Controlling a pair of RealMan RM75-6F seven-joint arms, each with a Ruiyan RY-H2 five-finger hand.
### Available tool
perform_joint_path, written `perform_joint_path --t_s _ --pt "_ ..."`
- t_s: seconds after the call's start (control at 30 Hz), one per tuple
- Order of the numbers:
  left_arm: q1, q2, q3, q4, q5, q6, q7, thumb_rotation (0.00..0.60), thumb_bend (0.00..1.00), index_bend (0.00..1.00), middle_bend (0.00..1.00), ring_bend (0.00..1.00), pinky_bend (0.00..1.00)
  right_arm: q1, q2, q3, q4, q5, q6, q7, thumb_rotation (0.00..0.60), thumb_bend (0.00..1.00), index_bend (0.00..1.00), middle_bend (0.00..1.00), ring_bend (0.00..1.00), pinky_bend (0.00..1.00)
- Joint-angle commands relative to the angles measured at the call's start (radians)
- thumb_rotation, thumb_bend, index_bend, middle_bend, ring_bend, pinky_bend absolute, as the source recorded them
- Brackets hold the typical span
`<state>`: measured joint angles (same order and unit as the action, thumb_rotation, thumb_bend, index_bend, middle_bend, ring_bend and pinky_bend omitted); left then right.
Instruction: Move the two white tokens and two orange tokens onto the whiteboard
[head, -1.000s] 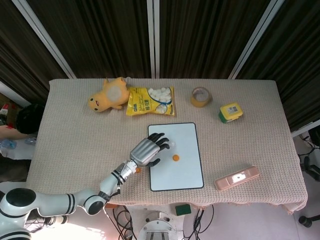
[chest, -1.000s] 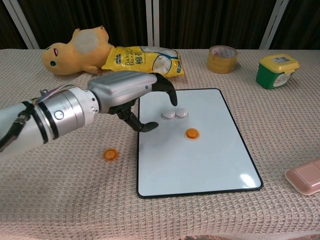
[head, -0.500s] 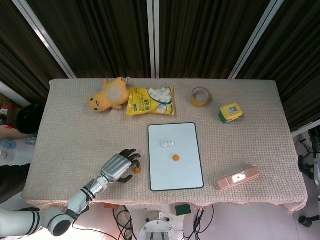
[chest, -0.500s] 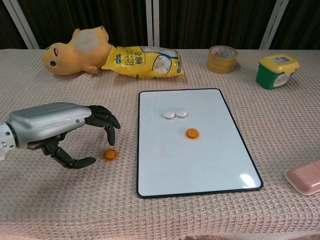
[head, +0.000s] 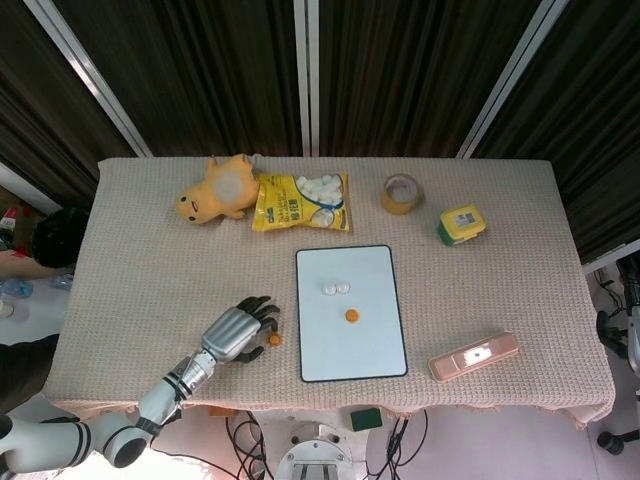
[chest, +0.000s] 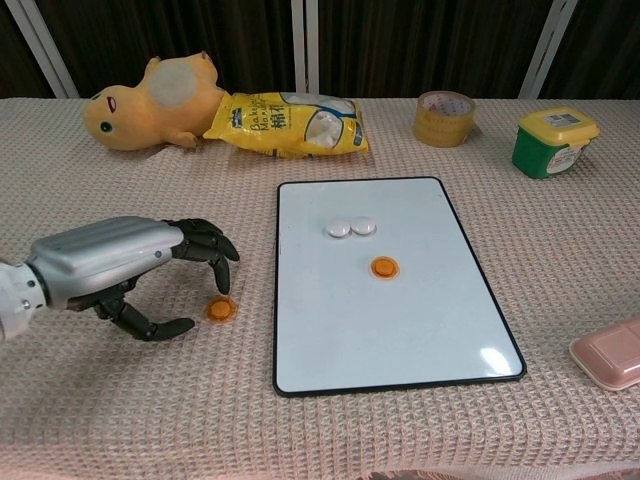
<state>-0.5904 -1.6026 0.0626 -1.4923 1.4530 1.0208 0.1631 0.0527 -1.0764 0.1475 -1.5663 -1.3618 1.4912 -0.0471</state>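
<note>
Tokens first: two round white plastic tokens (chest: 350, 228) lie touching, side by side on the upper half of the flat white rectangular whiteboard (chest: 420, 330), with one round orange token (chest: 384, 267) just below them at about five o'clock. The board's long axis runs from the near table edge toward the far edge. A second orange token (chest: 220, 309) rests on the beige woven tablecloth (chest: 120, 400), just left of the board at nine o'clock. The silver-and-black left hand (chest: 125, 265) hovers beside it, fingers loosely curled and spread, holding nothing.
</note>
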Motion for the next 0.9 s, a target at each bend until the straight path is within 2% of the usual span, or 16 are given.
perform_joint_path --t_s 0.03,0.5,0.9 --pt "0.003 -0.005 -0.003 0.006 0.000 -0.002 -0.006 0.597 0.32 0.36 0.17 0.05 0.14 0.001 -0.001 0.000 -0.001 0.000 -0.001 -0.001 0.600 0.48 0.00 0.00 0.00 0.00" --pt "-0.002 -0.039 -0.013 0.047 0.029 -0.015 -0.041 0.599 0.32 0.38 0.17 0.05 0.14 0.006 -0.010 -0.002 0.011 0.013 -0.018 0.000 0.600 0.48 0.00 0.00 0.00 0.00" --pt "-0.005 -0.056 -0.026 0.060 0.017 -0.031 -0.015 0.599 0.32 0.40 0.17 0.05 0.14 0.006 -0.014 -0.002 0.028 0.018 -0.023 0.014 0.600 0.48 0.00 0.00 0.00 0.00"
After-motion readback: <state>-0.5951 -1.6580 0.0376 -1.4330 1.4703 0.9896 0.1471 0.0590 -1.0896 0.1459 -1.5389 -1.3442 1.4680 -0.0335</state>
